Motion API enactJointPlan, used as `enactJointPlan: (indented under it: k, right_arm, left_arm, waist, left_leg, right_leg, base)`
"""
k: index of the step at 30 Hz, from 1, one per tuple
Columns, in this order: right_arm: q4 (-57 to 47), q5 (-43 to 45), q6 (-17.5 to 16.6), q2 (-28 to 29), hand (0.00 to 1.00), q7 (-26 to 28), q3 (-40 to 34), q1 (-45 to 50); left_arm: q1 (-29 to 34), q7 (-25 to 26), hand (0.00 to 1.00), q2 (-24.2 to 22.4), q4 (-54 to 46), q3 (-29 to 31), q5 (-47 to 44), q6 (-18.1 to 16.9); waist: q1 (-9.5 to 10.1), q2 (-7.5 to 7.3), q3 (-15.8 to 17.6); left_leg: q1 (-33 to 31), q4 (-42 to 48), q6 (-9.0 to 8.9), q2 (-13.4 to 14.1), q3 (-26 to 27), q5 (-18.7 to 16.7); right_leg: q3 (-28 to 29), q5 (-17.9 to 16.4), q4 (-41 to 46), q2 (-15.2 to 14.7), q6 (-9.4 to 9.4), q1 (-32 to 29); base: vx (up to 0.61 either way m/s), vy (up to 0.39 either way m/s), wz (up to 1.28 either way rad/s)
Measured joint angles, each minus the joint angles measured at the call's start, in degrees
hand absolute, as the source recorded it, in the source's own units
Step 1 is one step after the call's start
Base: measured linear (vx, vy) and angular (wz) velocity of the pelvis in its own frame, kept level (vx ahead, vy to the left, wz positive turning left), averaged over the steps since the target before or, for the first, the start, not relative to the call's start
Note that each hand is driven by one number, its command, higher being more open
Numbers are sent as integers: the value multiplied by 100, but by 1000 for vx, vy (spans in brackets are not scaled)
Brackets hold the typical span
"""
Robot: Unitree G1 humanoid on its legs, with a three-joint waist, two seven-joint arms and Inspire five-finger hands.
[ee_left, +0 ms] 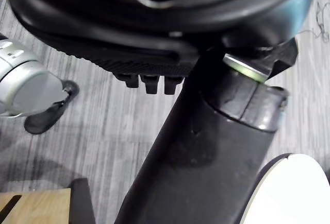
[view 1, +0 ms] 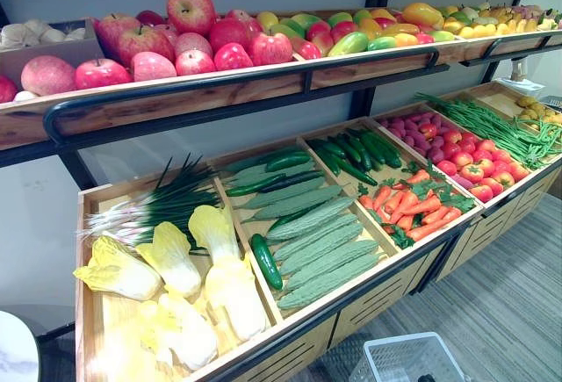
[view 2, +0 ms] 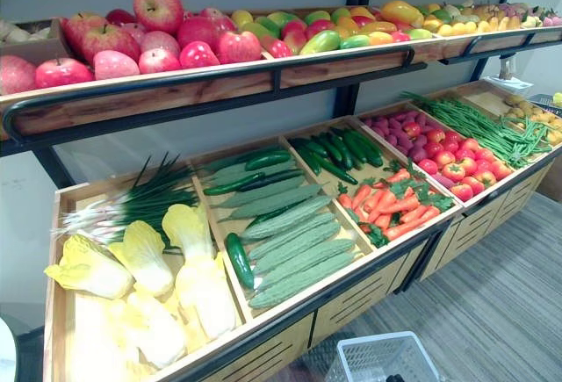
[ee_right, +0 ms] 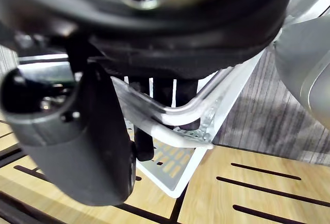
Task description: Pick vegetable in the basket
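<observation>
Vegetables lie in boxes on the lower shelf [view 1: 351,299], and none has been picked yet, so I think the job is only at its start.

In the eye views, the white basket [view 1: 406,357] sits low down, just in front of the lower shelf's front edge. The part of it that I can see has nothing inside. Now the counting: two shelves and one basket. At the lower shelf's left end there is one bunch of green onions [view 1: 162,205] and about six yellow cabbages [view 1: 171,257]. The next box holds about seven bumpy gourds [view 1: 316,240], with one dark cucumber [view 1: 266,261] by that box's left wall. Toward the right end come carrots [view 1: 413,211], tomatoes [view 1: 479,171] and green beans [view 1: 500,132], too many to count. The upper shelf [view 1: 219,92] carries red apples [view 1: 189,9], also too many to count.

In the left wrist view, the left hand [ee_left: 196,152] hangs over the grey floor [ee_left: 103,126] with nothing in it. I cannot tell if it is open or closed.

In the right wrist view, the right hand [ee_right: 103,147] has its fingers [ee_right: 164,94] hooked round the basket's white handle [ee_right: 175,113], so it is holding the basket.

What is left, I think, is everything: choose a vegetable, lift it off the lower shelf and put it in the basket.
</observation>
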Motion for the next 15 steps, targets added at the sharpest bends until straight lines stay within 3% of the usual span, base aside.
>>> enactJointPlan:
  k: [5,7,10,15]
  right_arm:
    - [321,-8,-62,-134,0,15,273,-123]
    - [457,-21,-92,-136,0,41,437,-186]
    - [629,-184,-67,-81,0,101,534,-257]
    - [770,-409,-106,74,0,110,670,-352]
  left_arm:
    - [-4,-277,100,142,216,3,128,112]
    - [-3,-964,100,166,326,-306,257,484]
    - [-89,-1603,100,167,324,-934,814,998]
    - [-329,-2258,100,344,315,-1941,2099,1683]
  waist:
    - [-15,-57,131]
    - [-17,-59,179]
    - [-20,-100,212]
    - [-142,-116,245]
  left_leg:
    - [68,1,0,-1,-38,2]
    - [67,0,-1,-1,-42,3]
    - [60,-5,-1,-1,-50,3]
    - [78,-56,-1,13,9,2]
  right_leg:
    - [-41,-8,-8,-1,-11,93]
    - [-43,-8,-11,-1,-11,94]
    - [-51,-8,-30,-1,-11,97]
    - [-6,-6,-64,18,-12,76]
  base:
    - [-16,-6,4]
    - [0,0,0]
    - [0,0,0]
    - [14,-1,-6]
